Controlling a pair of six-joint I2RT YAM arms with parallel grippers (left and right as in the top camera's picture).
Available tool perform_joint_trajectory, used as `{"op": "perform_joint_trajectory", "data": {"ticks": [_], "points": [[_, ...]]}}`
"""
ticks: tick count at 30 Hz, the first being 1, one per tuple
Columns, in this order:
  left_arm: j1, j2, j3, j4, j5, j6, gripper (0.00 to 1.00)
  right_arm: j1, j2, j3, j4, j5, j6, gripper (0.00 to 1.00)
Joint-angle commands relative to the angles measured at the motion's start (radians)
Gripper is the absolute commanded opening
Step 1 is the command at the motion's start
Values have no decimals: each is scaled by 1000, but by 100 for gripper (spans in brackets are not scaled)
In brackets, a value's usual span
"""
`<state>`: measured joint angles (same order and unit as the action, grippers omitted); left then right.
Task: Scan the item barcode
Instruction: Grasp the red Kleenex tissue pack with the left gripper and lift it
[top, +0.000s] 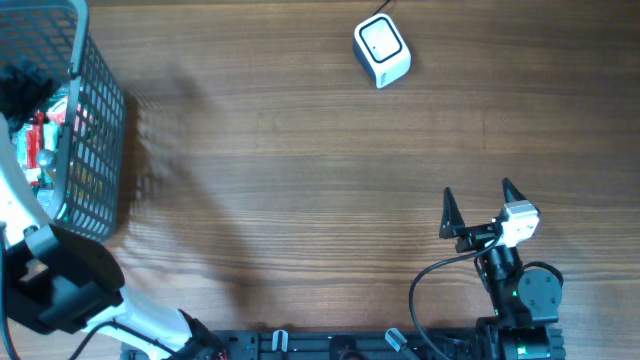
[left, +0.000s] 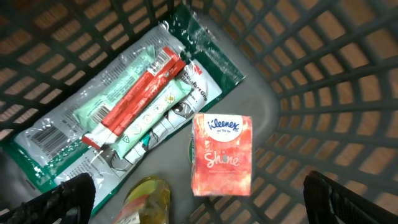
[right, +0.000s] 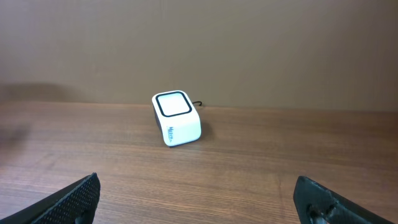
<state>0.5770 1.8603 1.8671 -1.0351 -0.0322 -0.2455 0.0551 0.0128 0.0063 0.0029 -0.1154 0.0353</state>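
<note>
A grey mesh basket (top: 100, 130) stands at the table's left edge with several items in it. In the left wrist view, a red Kleenex tissue pack (left: 222, 154) lies on the basket floor. Beside it are a clear green-edged packet (left: 124, 106) with red and green sticks on top of it, and a yellow pouch (left: 149, 199). My left gripper (left: 202, 202) hangs open above them, inside the basket, holding nothing. The white barcode scanner (top: 382, 50) sits at the far middle of the table. My right gripper (top: 478, 192) stands open near the front right, facing the scanner (right: 176, 118) from well back.
The basket walls (left: 323, 74) rise close around my left gripper on all sides. A thin cable leaves the back of the scanner. Bare wooden table (top: 300, 180) stretches between the basket, the scanner and my right arm's base (top: 520, 300).
</note>
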Motion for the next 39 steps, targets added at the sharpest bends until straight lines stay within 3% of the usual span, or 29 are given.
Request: {"op": "perform_joint_trajectory", "data": {"ticks": [1, 5, 30, 32, 34, 39], "points": [[4, 32, 5, 7, -3, 37, 98, -4, -8, -1, 4, -1, -8, 100], [4, 65, 3, 8, 59, 63, 93, -4, -8, -1, 4, -1, -9, 100], [1, 282, -2, 27, 174, 115, 95, -4, -8, -1, 3, -1, -9, 100], [1, 292, -2, 29, 174, 115, 89, -4, -8, -1, 4, -1, -8, 100], [1, 298, -3, 29, 173, 115, 73, -4, -8, -1, 4, -1, -9, 100], [1, 300, -3, 22, 174, 115, 70, -4, -8, -1, 4, -1, -9, 100]]}}
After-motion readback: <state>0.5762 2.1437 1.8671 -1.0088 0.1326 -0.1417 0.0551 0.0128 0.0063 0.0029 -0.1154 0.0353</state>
